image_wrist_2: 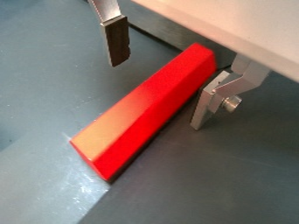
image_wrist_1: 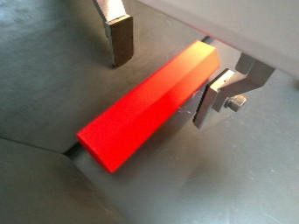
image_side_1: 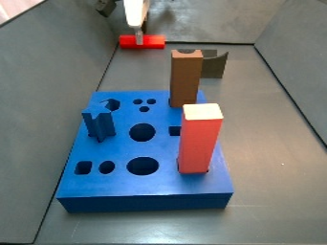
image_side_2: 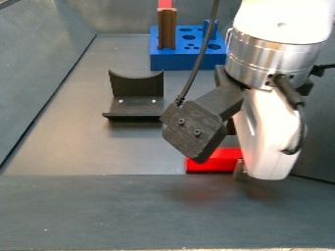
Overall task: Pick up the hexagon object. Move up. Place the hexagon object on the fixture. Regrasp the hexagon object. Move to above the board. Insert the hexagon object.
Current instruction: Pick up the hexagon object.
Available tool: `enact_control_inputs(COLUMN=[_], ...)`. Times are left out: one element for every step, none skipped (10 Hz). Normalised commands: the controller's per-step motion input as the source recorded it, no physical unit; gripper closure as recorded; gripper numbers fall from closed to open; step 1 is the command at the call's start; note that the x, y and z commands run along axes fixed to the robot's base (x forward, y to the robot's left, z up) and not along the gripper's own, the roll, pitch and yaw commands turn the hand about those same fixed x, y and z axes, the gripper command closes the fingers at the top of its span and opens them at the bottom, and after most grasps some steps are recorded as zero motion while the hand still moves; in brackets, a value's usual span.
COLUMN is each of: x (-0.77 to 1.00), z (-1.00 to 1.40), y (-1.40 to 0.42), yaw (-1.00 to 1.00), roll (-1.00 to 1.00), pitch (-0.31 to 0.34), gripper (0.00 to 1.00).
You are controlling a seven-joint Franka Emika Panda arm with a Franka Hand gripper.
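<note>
Claw [image_wrist_1: 163, 70] fingers stand wide open on both sides of the hexagon object [image_wrist_1: 146, 109], lying flat on the floor. Closing off-middle could tip or slip it.

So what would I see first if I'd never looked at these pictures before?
Probably the bright red hexagon object, lying flat on the dark floor between the open jaws of the gripper, which don't touch it. Next comes the big blue board in a side view, with a tall red block and a brown post standing in it.
</note>
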Motion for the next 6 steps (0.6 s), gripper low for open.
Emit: enact_control_inputs(x=[0.09,0.08,0.03,0.0,0.0,0.0], z=[-0.09,-0.11,-0.27,-0.37,-0.58,-0.62], y=[-0.24,-0.22,-0.07,0.0,0.04,0.08], yaw=[-0.01,0.0,0.0,0.0,0.0,0.0], roll=[-0.47,-0.46,-0.39,-0.36,-0.28,-0.27], pitch=[-0.154,-0.136,-0.107,-0.1,-0.099,-0.111], gripper=[0.0,0.0,0.0,0.0,0.0,0.0])
